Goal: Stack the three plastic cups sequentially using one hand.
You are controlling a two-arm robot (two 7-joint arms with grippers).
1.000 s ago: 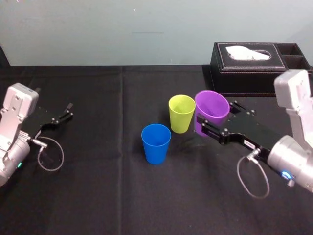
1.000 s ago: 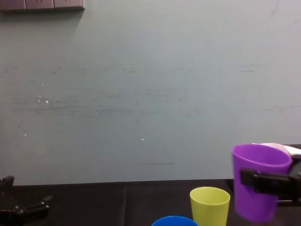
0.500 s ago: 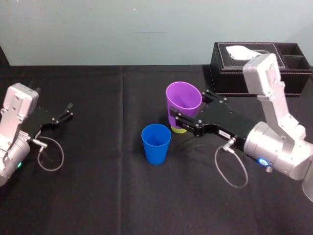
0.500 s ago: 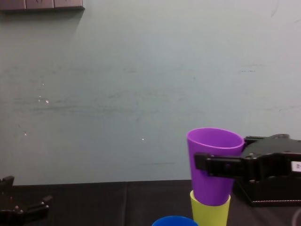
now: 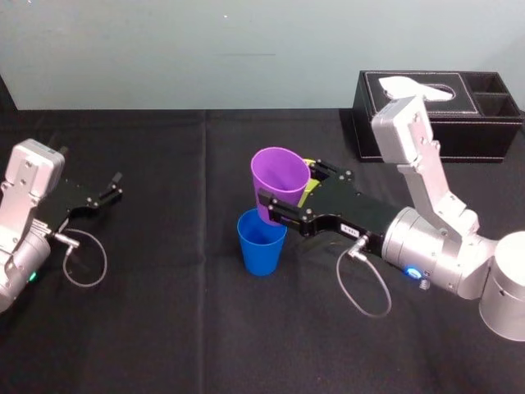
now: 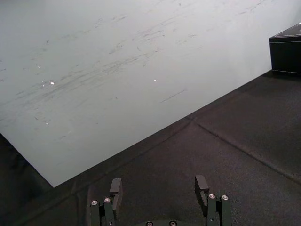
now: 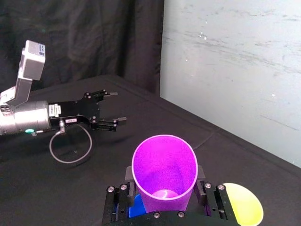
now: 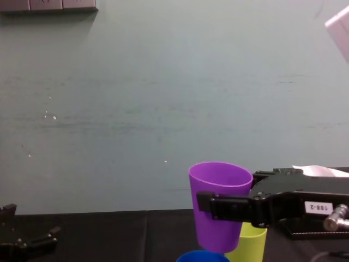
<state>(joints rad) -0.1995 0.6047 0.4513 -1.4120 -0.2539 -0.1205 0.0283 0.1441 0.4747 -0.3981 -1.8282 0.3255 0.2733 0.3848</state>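
Observation:
My right gripper is shut on the purple cup, one finger on each side of it just under the rim. The cup hangs a little tilted, its base just over the mouth of the blue cup, which stands on the black table. In the chest view the purple cup hovers right above the blue rim. The yellow-green cup stands behind and to the right, mostly hidden in the head view. The right wrist view looks into the purple cup. My left gripper rests open at the far left.
A black tissue box stands at the back right of the table, behind my right arm. The black cloth in front of and left of the cups is bare. A wall closes off the far edge.
My right gripper has carried the purple cup leftward, from above the yellow-green cup to above the blue cup, and a little lower. The left arm has not moved.

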